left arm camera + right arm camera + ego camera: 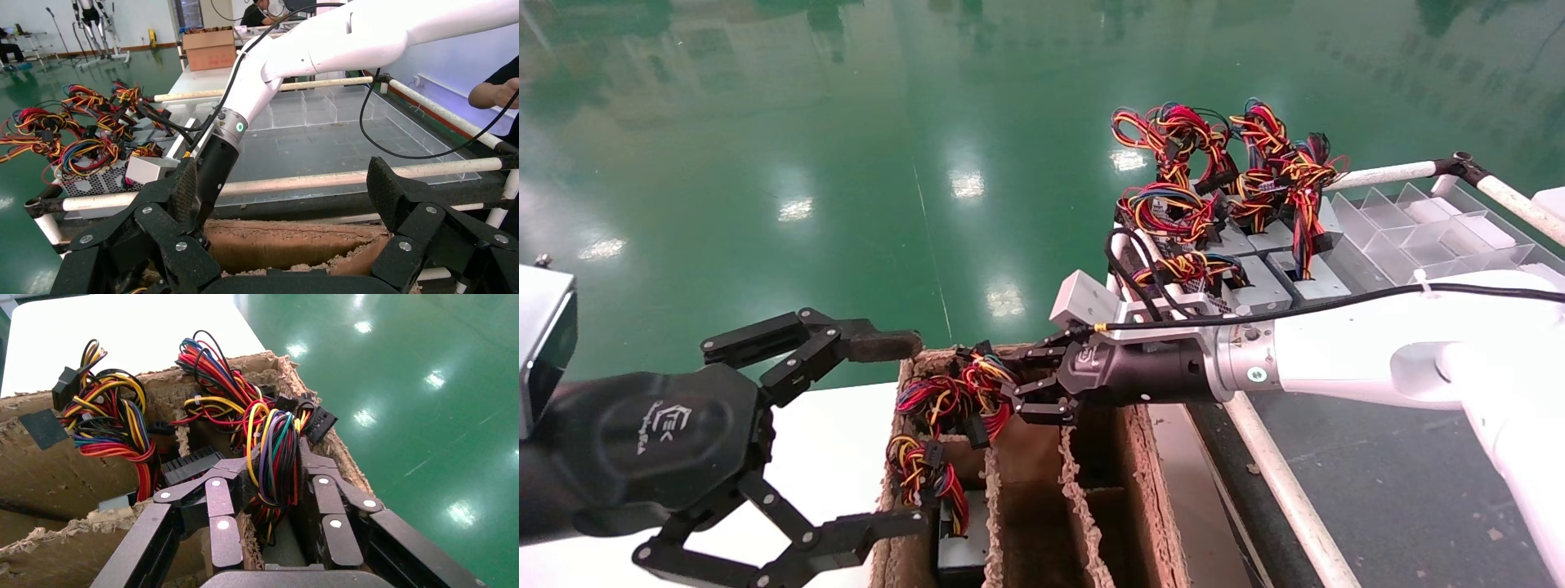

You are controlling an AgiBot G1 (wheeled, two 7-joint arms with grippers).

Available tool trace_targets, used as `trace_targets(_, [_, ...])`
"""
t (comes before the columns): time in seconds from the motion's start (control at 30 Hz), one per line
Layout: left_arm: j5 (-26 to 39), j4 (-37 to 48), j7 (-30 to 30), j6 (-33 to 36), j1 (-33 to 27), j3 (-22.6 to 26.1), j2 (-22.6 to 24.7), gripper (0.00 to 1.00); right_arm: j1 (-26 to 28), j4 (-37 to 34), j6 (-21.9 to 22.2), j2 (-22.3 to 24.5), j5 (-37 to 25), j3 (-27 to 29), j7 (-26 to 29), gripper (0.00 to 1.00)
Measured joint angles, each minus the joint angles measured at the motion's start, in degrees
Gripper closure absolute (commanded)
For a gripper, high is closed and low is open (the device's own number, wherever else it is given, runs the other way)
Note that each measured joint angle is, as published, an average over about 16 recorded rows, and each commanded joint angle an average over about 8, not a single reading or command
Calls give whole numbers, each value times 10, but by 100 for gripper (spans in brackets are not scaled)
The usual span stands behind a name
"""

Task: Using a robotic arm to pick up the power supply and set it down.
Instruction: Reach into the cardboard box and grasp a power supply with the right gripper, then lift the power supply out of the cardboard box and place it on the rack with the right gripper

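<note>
My right gripper (1019, 394) (275, 465), on the white robotic arm (1344, 359) (343, 43), reaches over the far end of a cardboard box (1142, 474). Its fingers are shut on the looped wire bundle (276, 444) (952, 390) of a power supply whose grey body is hidden down in the compartment. A second power supply (964, 549) stands in the same box nearer me, with its wires (921, 469) (113, 432) looped above it. My left gripper (891, 433) (284, 190) hangs open and idle at the box's near left corner.
Several more power supplies (1222, 212) (92, 147) stand on the cart to the right, beside a clear divided tray (1418, 229). A white rail (1279, 482) runs along the box. A white table (829, 441) lies left. A person's hand (502, 92) is beyond the cart.
</note>
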Motion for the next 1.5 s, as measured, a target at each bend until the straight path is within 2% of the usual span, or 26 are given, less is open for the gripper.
trace_targets(0.43, [0,0,0,0,0,0,0,0,-10,-15,-10,7,28,16,-23,100])
trace_targets(0.9, [0,0,0,0,0,0,0,0,-7,-39,-57,34,73,45,-29,100])
trace_targets(1.2, [0,0,0,0,0,1,0,0,21,-45,-98,59,100,64,-16,100])
trace_targets(1.5, [-1,0,0,0,0,1,0,0,74,-34,-127,91,133,86,2,100])
